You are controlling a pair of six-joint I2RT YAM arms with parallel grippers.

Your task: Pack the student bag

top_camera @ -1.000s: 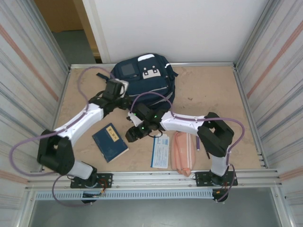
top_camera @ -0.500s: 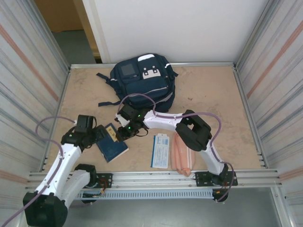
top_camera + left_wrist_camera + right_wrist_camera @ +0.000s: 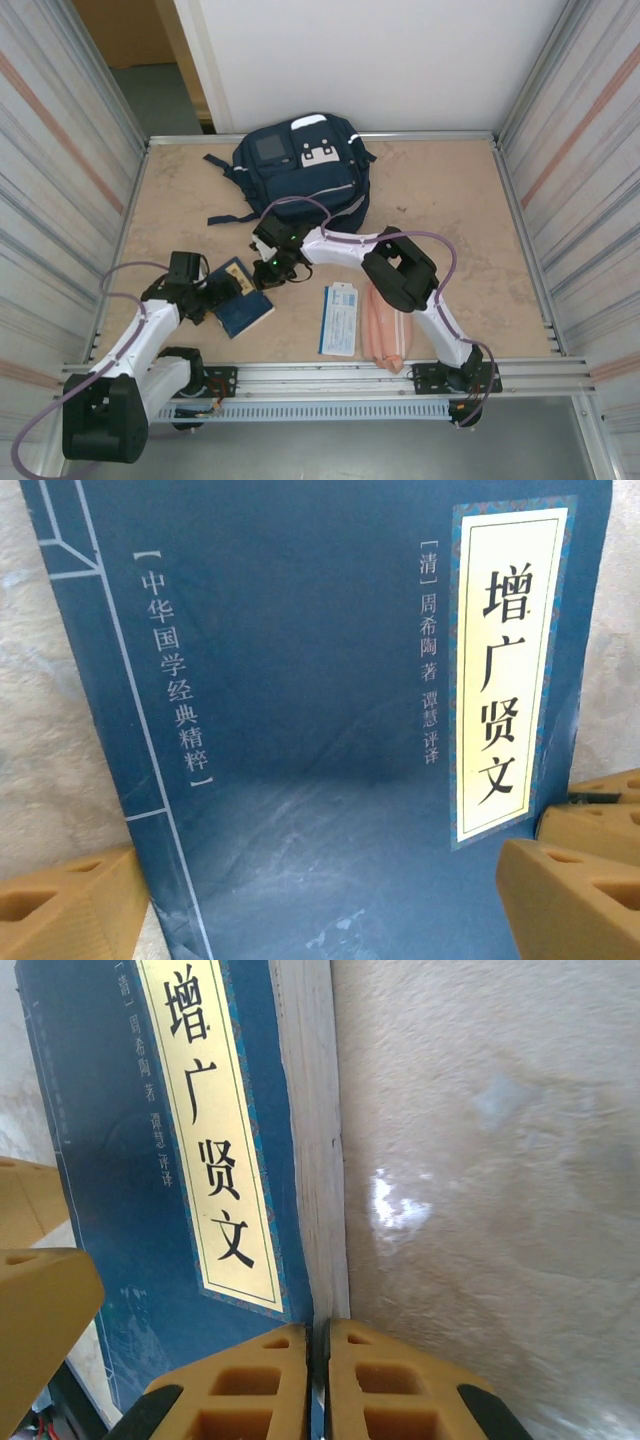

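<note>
"Two grippers on one book (image 3: 238,305)?"

"Yes. Left gripper (image 3: 320,920) hangs low over the cover, fingers (image 3: 565,880) wide, one to each side, gripping nothing. Right gripper (image 3: 318,1380) has its fingers pressed together midway along the book's long side, by the page edge. Whether a sliver of cover is caught between them, I can't tell."

"And the bag (image 3: 302,165)?"

"Lying at the far side of the table (image 3: 440,200), well apart from the book."

"So which step?"

"Getting the book up, I'd judge, with the packing itself not begun. Next needs a real hold: edge raised off the table, left fingers closing across the book, then the carry to the bag."

"Any writing?"

"Title 增广贤文 on the yellow label. Beside it 清 周希陶 著, 谭慧 评译. Down the other side, 中华国学经典精粹."
</note>
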